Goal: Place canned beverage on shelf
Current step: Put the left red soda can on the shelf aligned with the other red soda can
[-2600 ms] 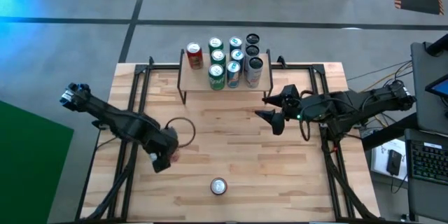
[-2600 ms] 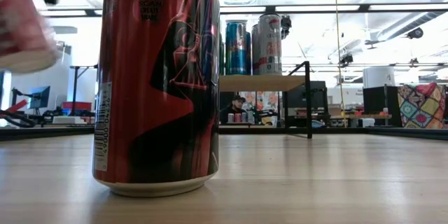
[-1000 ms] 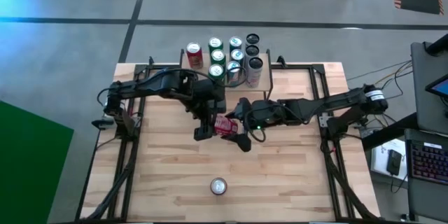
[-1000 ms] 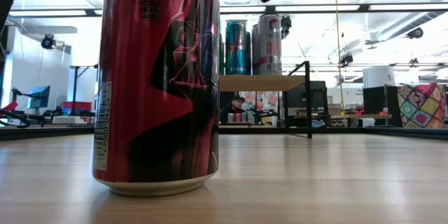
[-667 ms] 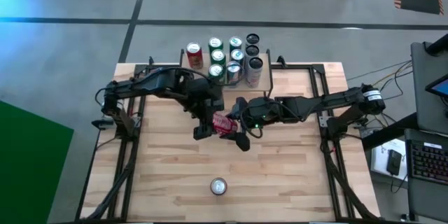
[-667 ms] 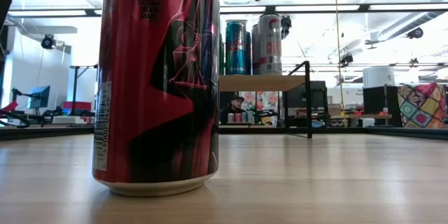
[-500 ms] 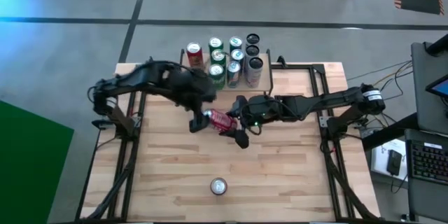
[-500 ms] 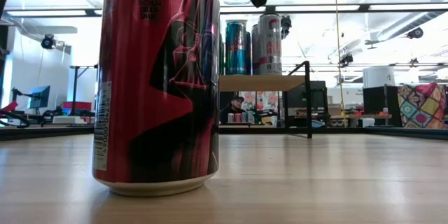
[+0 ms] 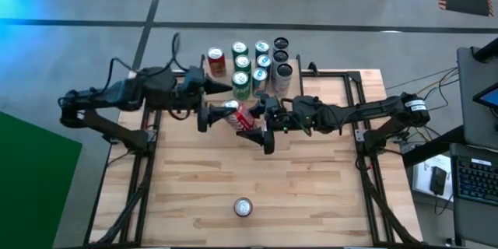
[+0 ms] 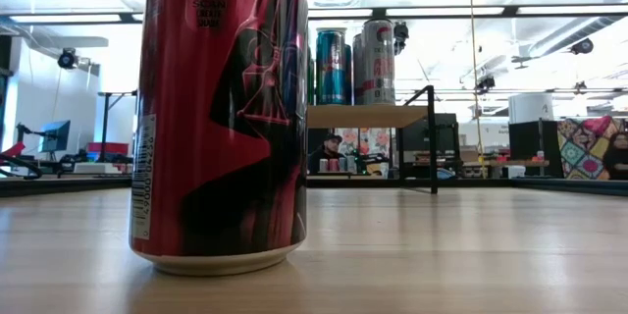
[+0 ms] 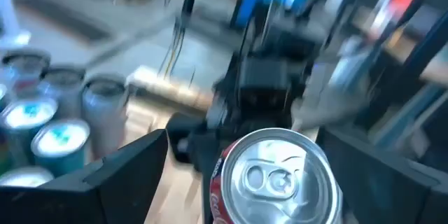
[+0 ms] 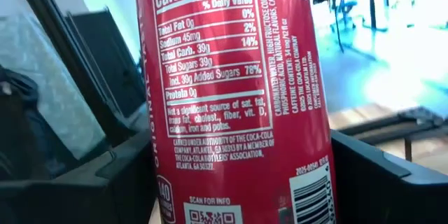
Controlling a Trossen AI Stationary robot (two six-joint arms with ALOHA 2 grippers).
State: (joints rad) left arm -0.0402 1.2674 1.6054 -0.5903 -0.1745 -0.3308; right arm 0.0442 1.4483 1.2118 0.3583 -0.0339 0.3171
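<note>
Upright cans (image 9: 259,66) crowd the shelf (image 9: 208,85); its left front is bare. One red can (image 9: 243,207) stands on the near worktop (image 9: 311,194).

Right tool (image 9: 261,128) gripping red can (image 9: 242,117), left tool (image 9: 204,111) alongside, shelf (image 9: 216,85) behind

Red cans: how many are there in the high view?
3. The shelf can stands at the shelf's left end; the held can is in the right hand, before the shelf; the front can stands alone on the table. Others may be hidden.
</note>
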